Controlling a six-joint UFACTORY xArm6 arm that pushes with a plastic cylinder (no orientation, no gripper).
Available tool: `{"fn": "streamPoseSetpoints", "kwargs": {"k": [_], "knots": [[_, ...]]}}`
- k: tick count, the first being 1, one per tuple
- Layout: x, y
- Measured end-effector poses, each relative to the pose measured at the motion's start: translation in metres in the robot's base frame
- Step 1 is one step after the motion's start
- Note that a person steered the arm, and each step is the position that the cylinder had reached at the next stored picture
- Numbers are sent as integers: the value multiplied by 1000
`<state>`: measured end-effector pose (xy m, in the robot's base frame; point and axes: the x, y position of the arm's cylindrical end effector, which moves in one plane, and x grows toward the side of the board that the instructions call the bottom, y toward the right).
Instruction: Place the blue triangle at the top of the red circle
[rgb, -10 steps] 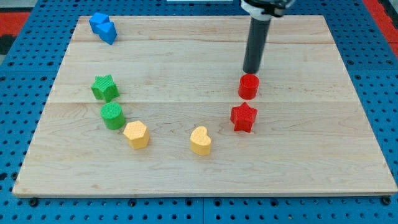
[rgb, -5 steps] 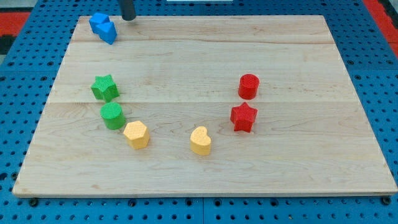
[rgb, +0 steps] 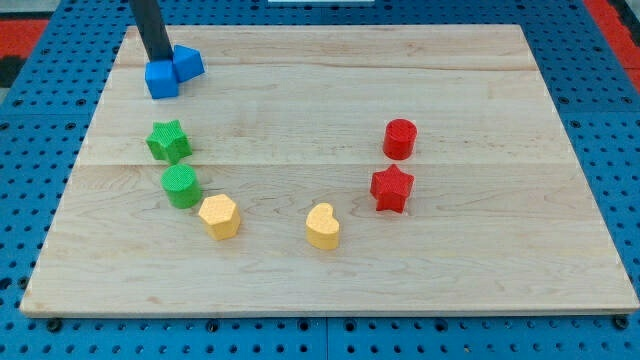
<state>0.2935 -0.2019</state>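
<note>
Your arm shows only as its dark rod, which enters at the view's top edge near the upper left corner and runs down with a slight lean toward the view's right. Everything above the rod is cut off by the frame, so you cannot read the arm's pose beyond that. My tip (rgb: 161, 62) sits low in the view's upper left, and its very end is hard to separate from what stands just in front of it.
</note>
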Motion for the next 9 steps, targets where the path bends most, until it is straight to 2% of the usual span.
{"fn": "streamPoseSetpoints", "kwargs": {"k": [2, 3, 4, 7, 8, 9], "knots": [[-28, -47], [8, -47], [-39, -44], [42, 197], [32, 117], [-8, 56]]}}
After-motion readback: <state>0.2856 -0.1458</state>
